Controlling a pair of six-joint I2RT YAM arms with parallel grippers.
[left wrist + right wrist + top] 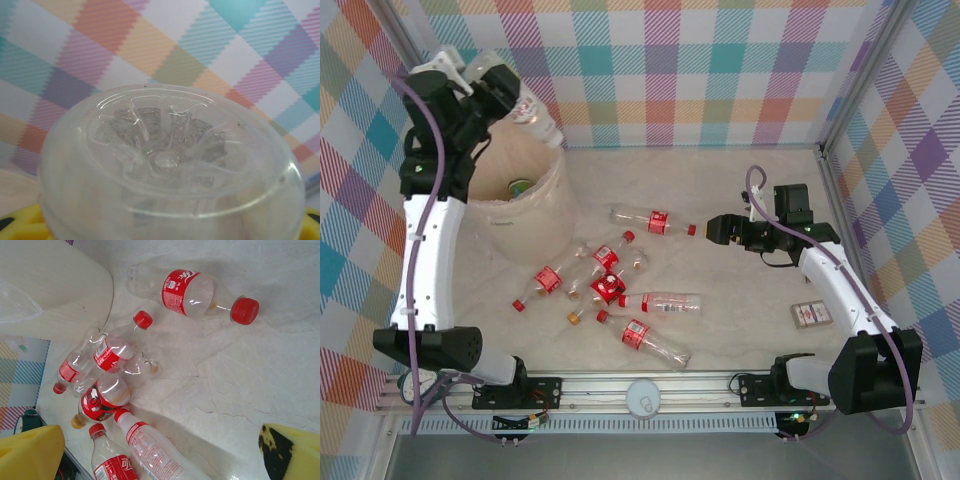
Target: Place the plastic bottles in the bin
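Note:
My left gripper [508,98] is raised at the back left, shut on a clear plastic bottle [538,118] that hangs tilted over the cream bin [548,170]. In the left wrist view the bottle's ribbed base [165,160] sits between the yellow fingertips [20,226]. Several more red-labelled plastic bottles [605,275] lie scattered on the table right of the bin. My right gripper [706,230] is open and holds nothing, just right of the red cap of a lying bottle [650,220]. The right wrist view has that bottle [190,290] ahead, and several more on the table below the yellow fingers [30,452].
A small flat red-and-white box [810,316] lies at the right near the right arm. A white round lid [643,397] rests on the front rail. Something green [520,186] lies inside the bin. Checked walls close the back and both sides.

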